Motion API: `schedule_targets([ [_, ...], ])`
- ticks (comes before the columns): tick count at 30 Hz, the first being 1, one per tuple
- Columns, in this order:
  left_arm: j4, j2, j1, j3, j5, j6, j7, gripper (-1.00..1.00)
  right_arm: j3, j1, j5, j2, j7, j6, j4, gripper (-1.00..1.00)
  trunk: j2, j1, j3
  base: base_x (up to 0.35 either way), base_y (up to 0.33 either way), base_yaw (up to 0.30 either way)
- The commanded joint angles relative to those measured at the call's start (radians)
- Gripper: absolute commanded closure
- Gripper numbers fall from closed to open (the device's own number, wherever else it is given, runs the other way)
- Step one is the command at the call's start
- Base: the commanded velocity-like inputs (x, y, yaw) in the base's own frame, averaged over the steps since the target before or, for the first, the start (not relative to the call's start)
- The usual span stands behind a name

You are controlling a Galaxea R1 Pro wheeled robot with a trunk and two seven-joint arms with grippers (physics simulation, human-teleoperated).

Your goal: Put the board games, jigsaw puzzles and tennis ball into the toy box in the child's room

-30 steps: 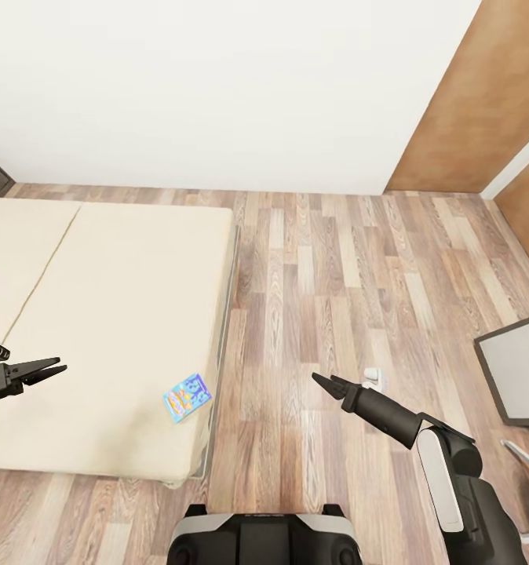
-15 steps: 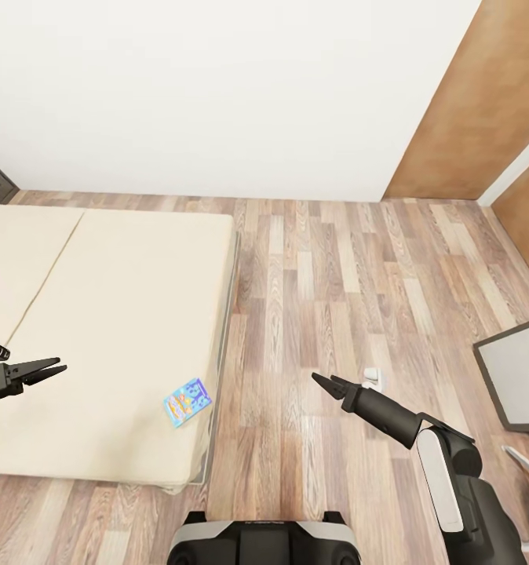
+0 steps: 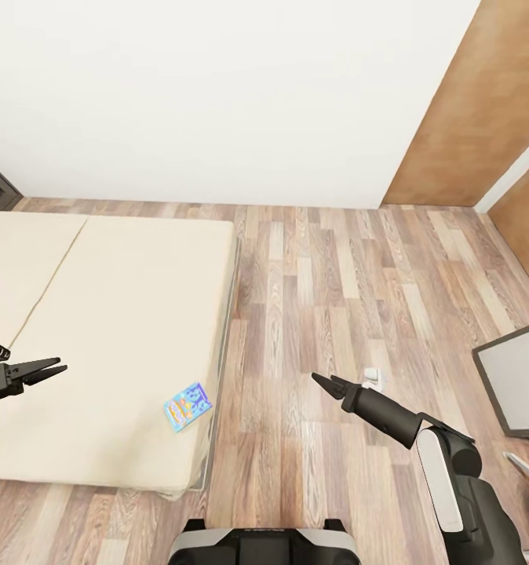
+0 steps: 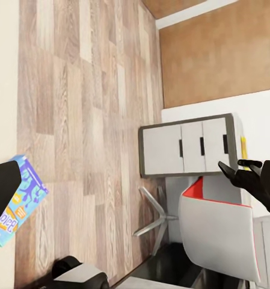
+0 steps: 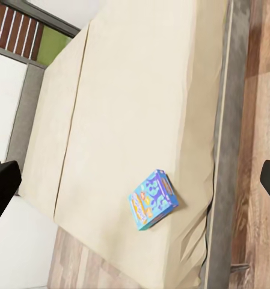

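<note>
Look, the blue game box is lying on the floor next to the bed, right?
Not quite. The blue game box is lying on the bed itself, near its edge by the floor, not on the floor. The head view and the right wrist view both show it.

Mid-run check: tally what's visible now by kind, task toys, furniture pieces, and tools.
Board games: 1, the blue board game on the bed
Furniture: 3, bed, grey drawer unit, chair
Tools: 2, left tool, right tool
Total: 6
</note>
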Motion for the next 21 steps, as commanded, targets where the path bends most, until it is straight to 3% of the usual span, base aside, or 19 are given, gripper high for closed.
schedule_targets([
  [1,0.0,0.0,-0.001,-0.001,0.001,0.011,-0.004,-1.0,-0.002,-0.001,-0.001,0.001,0.003,0.006,0.0,-1.0,-0.002,0.001,0.0,0.0,0.0,0.0],
  [21,0.0,0.0,-0.001,-0.002,0.001,0.011,-0.004,-1.0,-0.003,-0.001,-0.002,0.0,0.005,0.006,0.0,-1.0,-0.002,0.001,0.033,0.0,0.0,0.0],
])
